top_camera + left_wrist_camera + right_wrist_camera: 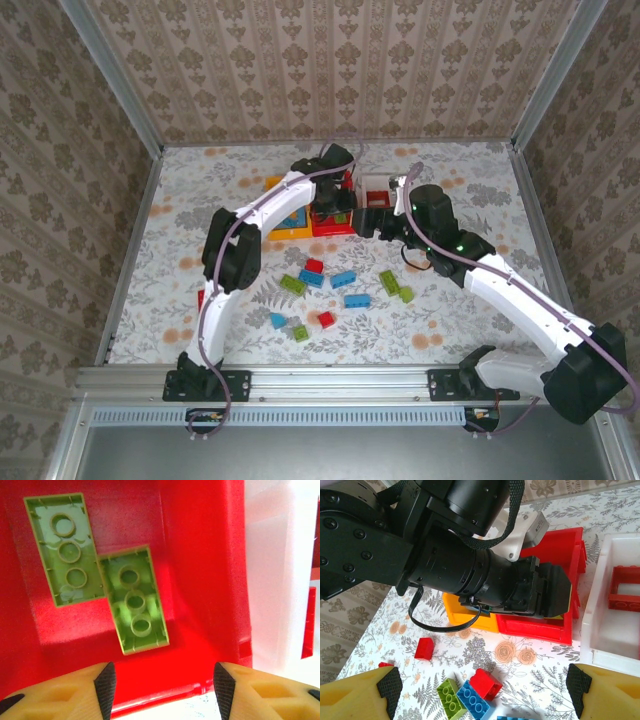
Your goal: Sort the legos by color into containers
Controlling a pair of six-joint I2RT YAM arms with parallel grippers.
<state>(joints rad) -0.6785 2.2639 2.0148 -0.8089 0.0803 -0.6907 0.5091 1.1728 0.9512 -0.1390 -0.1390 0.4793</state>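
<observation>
Just over red bin point(200, 555), left hand point(163, 682) face-down, open, empty; right hand point(483, 686) open.

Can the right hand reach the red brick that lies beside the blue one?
Probably yes: the right hand is open, and the red brick lies uncovered just ahead of it. The blue brick touching it may crowd a finger.

The top camera looks down over the whole desk point(180, 300). The left wrist camera peers closely into the red bin point(200, 580), which the right wrist camera views from higher up at a slant.
</observation>
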